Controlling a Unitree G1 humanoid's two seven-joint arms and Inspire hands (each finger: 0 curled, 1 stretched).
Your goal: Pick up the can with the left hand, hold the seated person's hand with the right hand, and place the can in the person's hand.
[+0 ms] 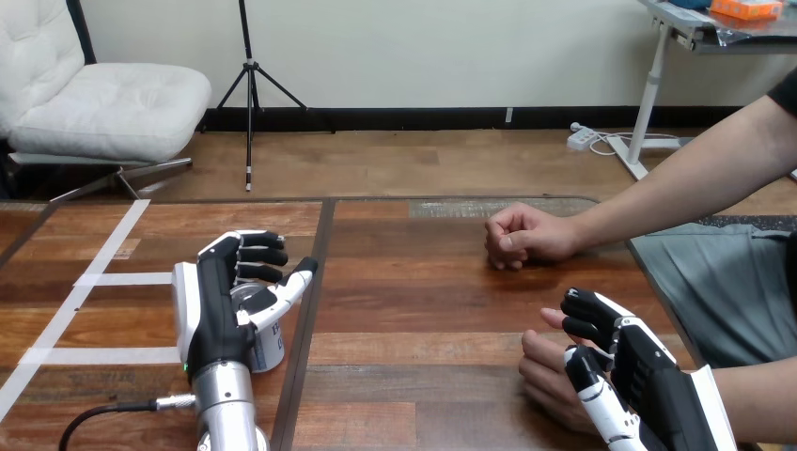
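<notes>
A silver can [266, 344] stands on the wooden table at the left, near the dark seam. My left hand [218, 305] is round it, fingers curled over its far side and the thumb [293, 283] against its right side; the hand hides most of the can. At the lower right, the person's hand [545, 374] lies on the table with its fingers pointing left. My right hand [648, 376] is held up above the table by it, fingers [587, 318] mostly open.
The person's other hand [520, 237] rests as a loose fist on the table [423, 310] further back, its forearm reaching in from the right. White tape strips [103, 279] mark the table's left part. A dark seam [310, 319] runs front to back beside the can.
</notes>
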